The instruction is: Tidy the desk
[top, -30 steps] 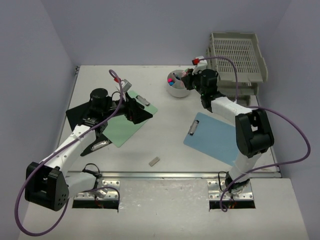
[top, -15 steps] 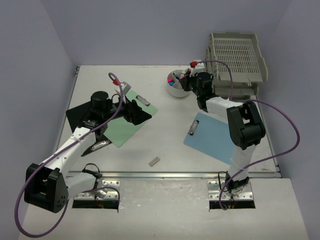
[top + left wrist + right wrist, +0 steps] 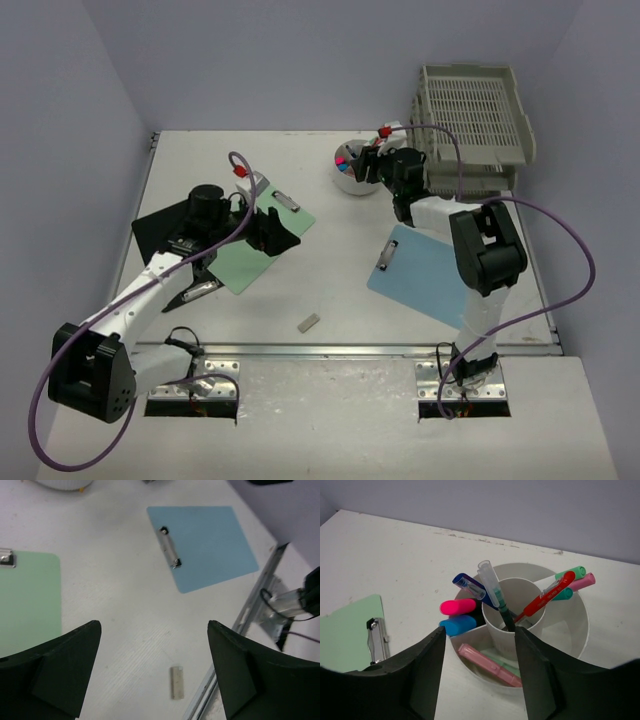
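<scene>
Left wrist | left gripper (image 3: 152, 630), jaws wide | desk (image 3: 115, 605) beneath, apart

White desk (image 3: 340, 270), green clipboard (image 3: 240, 265), blue clipboard (image 3: 425, 275).

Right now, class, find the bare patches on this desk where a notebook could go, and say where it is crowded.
Bare: the middle strip of the desk between the green clipboard and the blue clipboard; the far left corner behind it. Crowded: far right, where pen holder, stacked trays and right gripper cluster.
</scene>
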Available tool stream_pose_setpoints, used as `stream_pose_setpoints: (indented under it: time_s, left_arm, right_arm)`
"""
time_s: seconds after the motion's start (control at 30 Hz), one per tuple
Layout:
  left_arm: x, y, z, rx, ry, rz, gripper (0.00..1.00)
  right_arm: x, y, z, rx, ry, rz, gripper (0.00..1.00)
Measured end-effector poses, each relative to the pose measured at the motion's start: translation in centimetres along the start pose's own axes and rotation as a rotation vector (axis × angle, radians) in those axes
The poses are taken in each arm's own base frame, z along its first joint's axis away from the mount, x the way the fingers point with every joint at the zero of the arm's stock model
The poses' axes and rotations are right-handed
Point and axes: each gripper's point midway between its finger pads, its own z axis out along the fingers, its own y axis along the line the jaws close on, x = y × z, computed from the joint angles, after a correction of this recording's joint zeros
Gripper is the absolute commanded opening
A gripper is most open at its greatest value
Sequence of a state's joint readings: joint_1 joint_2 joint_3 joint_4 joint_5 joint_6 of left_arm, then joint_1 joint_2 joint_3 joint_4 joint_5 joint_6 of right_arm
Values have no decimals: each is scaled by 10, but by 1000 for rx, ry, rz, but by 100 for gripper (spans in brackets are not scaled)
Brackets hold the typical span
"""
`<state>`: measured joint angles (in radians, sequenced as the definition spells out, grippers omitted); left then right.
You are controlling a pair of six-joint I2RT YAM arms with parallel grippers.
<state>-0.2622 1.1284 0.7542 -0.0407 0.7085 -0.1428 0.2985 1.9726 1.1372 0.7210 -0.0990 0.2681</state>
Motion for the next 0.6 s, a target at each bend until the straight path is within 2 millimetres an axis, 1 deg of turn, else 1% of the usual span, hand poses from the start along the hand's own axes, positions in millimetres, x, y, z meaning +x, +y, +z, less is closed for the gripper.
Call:
stream_pose_setpoints:
  time_s: [0.07,0.13,0.17,0.23,0.3,0.37,0.47,0.53,0.6]
  left_arm:
    - [12,-5,6,-7,58,47,76]
    - [26,-17,14,12,124,108,74]
    - [38,-28,18,26,166,140,73]
    - [61,-49,25,52,251,208,72]
    - [88,-70,32,92,346,269,71]
    - [118,-80,34,115,451,307,70]
    - [157,-75,38,89,610,337,68]
    - [176,-69,40,64,701,353,67]
    - [191,-65,41,46,779,361,66]
  right_arm:
    - [2,2,-4,-8,15,4,60]
    - [0,5,-9,-16,27,4,60]
    - [-2,6,-12,-23,33,3,61]
    - [-12,11,-22,-36,48,-4,64]
    - [-30,17,-34,-54,48,-22,66]
    - [-48,23,-49,-69,54,-43,68]
    - [-67,29,-74,-75,83,-67,69]
    - [-71,31,-88,-72,113,-70,69]
    - [-70,29,-102,-61,142,-66,69]
